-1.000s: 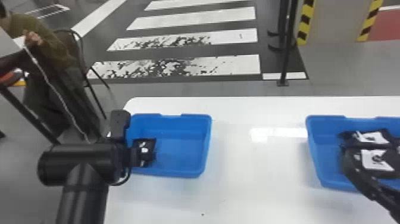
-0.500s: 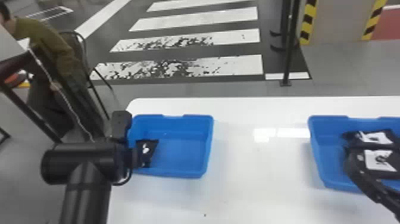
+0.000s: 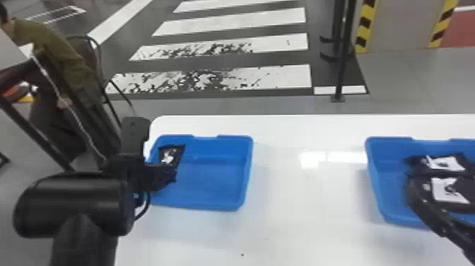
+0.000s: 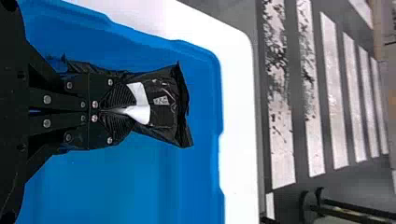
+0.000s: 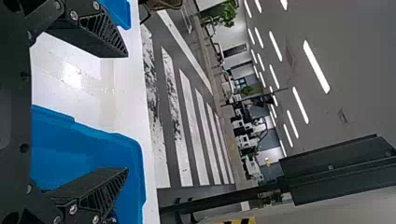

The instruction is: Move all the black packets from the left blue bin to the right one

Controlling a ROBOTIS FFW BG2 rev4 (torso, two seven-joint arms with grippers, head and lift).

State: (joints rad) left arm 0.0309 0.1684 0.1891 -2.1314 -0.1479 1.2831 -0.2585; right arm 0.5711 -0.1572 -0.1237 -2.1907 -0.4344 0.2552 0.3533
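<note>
In the head view, my left gripper [image 3: 160, 175] is over the left side of the left blue bin [image 3: 201, 209], shut on a black packet [image 3: 171, 154] with a white patch. The left wrist view shows the same gripper [image 4: 105, 110] with its fingers together, pinching the crumpled packet [image 4: 163, 100] at its near part. At the right blue bin [image 3: 388, 219], the right gripper [image 3: 418, 194] stands in front of black packets [image 3: 447, 163] with white labels. Seen from the right wrist, this gripper [image 5: 127, 113] has widely parted fingers with nothing between them.
Both bins stand on a white table [image 3: 300, 212], with a broad stretch of tabletop between them. The table's rounded far left corner lies beside the left arm. Beyond the far edge are a striped floor and a dark pole [image 3: 342, 63].
My left gripper has risen with the packet, which shows higher against the left bin than half a second ago; the forearm has shifted left. The right arm looks still.
</note>
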